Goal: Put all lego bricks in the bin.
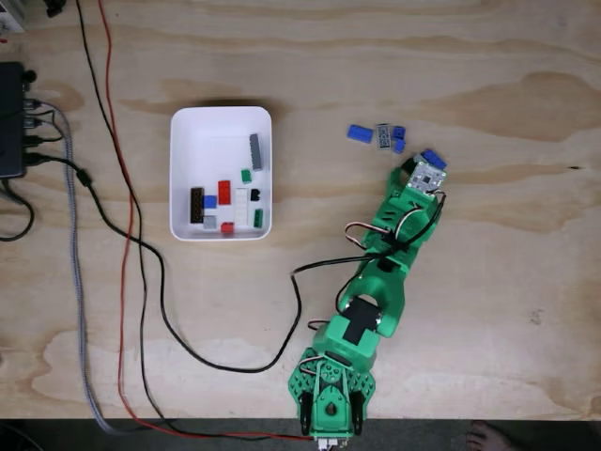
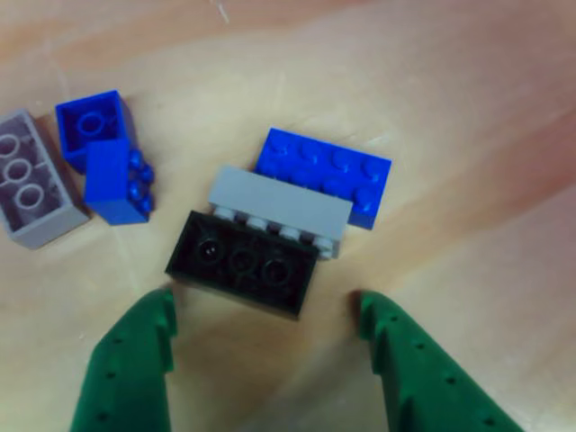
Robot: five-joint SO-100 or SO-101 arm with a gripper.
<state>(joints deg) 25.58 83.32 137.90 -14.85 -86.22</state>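
The white bin (image 1: 211, 132) lies on the wooden table, left of centre in the fixed view, with several lego bricks (image 1: 223, 193) in it: red, blue, green, grey, white and dark ones. Loose bricks lie to its right: a blue one (image 1: 359, 133), a grey one (image 1: 385, 136) and more blue (image 1: 399, 139). My green arm reaches to a blue brick (image 1: 434, 158). In the other view my gripper (image 2: 265, 306) stands open just short of a black brick (image 2: 243, 261), a grey brick (image 2: 279, 205) and a blue plate (image 2: 328, 175) packed together. Left of them lie an upturned grey brick (image 2: 31, 189) and two blue bricks (image 2: 112, 171).
A black box (image 1: 9, 122) with plugged cables sits at the left edge in the fixed view. Red, black and grey cables (image 1: 122, 244) run down the table left of the bin; one black cable loops to the arm's wrist. A person's foot (image 1: 488, 437) shows below the table's front edge.
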